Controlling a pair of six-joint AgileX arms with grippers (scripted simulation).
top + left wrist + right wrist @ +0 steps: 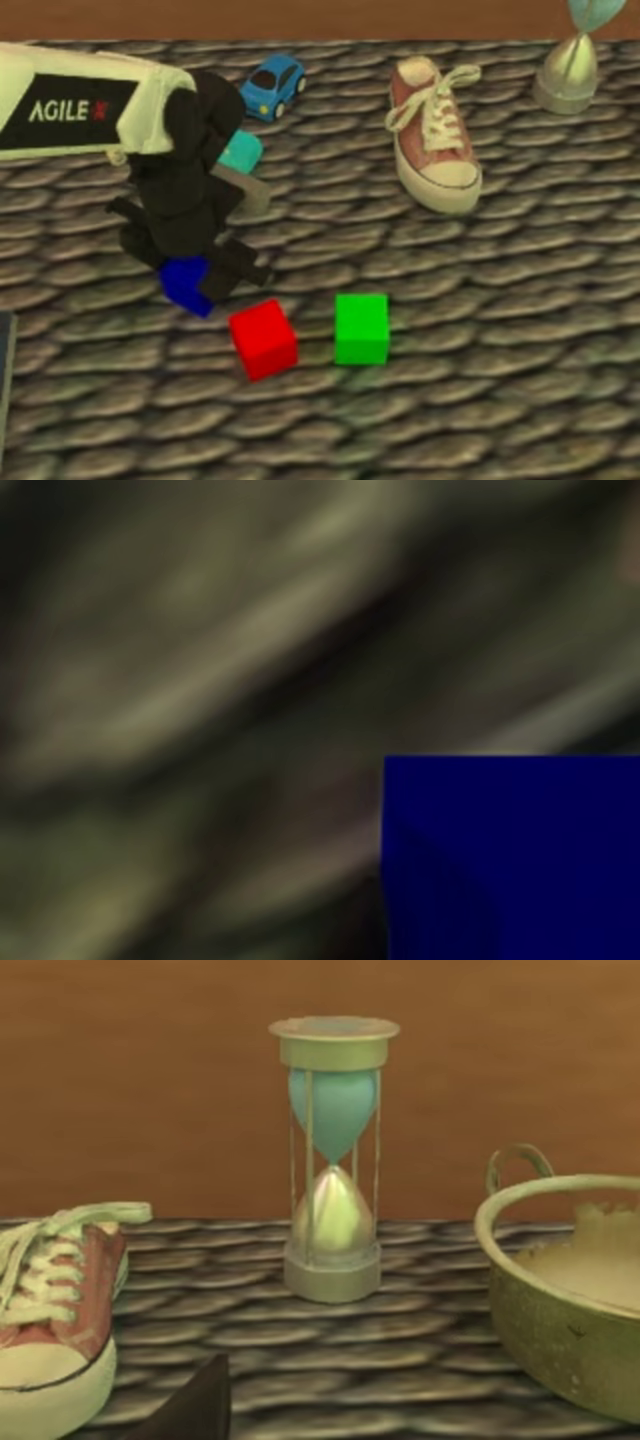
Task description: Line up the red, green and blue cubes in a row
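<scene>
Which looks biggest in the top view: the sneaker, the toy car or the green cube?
1. Sneaker, clearly the largest.
2. Green cube.
3. Toy car, about the same as the cube, so these two are too close to rank surely.

rendered tabletop scene: woven mat [520,330], sneaker [432,135], hourglass [333,1160], pot [560,1290]

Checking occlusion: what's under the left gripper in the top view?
The blue cube sits under the left gripper, left of the red cube and green cube. A teal block peeks out beneath the arm. The fingers' contact with the cube is covered.
</scene>
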